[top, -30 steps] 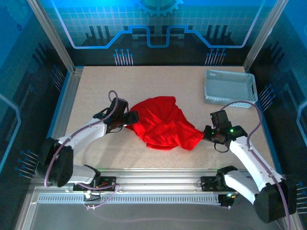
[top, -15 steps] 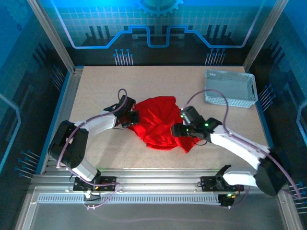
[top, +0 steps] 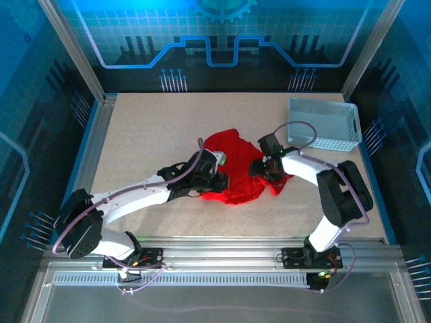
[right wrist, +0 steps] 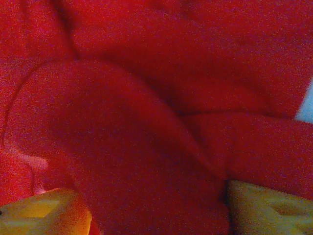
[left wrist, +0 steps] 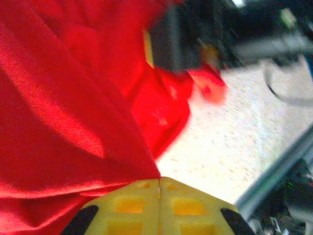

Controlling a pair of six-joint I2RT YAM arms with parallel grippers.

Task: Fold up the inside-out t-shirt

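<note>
Left end effector first: its yellow jaws are pressed together, and an edge of the inside-out t-shirt runs straight into the seam between them, so you have a pinch on the cloth at the heap's near-left side. Right end effector is a different story: its jaws sit wide apart at the bottom corners of the wrist view with a fat hump of red cloth bulging between them, released rather than clamped (pushed down into the fabric, by the look of it, but not biting). From above, you can see the shirt lying in a crumpled heap about the middle of the bench, a little right of centre, with both arms reaching into it from opposite sides, while the white mesh basket stands off at the far right, clear of the cloth. That pale speck on the heap's far-left edge is the left gripper's own camera housing, not part of the shirt. As for progress, you are early: no flat panel, no straight hem, no sleeve laid out, no crease you could call a fold. My read is that the garment is yet to be spread flat, that it may need turning (these views don't tell me which face is outward), and that every fold remains to be made.
</note>
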